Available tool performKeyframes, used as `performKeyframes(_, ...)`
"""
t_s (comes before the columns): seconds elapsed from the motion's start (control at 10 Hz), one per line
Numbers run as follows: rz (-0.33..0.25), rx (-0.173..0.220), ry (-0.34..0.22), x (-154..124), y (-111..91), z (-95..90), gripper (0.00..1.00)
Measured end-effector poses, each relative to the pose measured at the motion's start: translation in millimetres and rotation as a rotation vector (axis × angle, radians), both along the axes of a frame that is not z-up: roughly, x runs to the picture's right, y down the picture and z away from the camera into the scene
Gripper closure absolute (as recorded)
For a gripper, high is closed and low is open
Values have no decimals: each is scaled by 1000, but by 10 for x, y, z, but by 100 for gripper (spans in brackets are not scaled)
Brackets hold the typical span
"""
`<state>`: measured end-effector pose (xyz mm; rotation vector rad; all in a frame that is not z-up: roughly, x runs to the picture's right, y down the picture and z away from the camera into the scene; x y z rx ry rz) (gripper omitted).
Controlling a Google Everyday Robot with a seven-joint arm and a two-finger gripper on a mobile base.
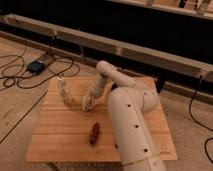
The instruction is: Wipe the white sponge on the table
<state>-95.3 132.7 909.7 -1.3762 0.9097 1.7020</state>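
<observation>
The white arm reaches down from the centre of the frame to the table, and the gripper sits left of centre, its fingers pressed together on the white sponge, which rests against the planks there. Just left of it stands a pale bottle. A small dark reddish object lies lower down, near the table's front edge.

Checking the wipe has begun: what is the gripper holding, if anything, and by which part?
The gripper, down at the table beside the bottle, appears shut on the white sponge, from its top; exact contact is hidden.
</observation>
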Motion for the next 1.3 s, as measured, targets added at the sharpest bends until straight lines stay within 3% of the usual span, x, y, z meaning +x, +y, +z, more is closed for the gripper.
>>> performKeyframes(0.2, 2, -31, 39, 185, 179, 56, 100)
performKeyframes(0.5, 51, -61, 120, 594, 284, 201, 100)
performKeyframes(0.8, 116, -26, 190, 942, 87, 379, 100)
performKeyframes(1.3, 141, 37, 179, 899, -285, 433, 100)
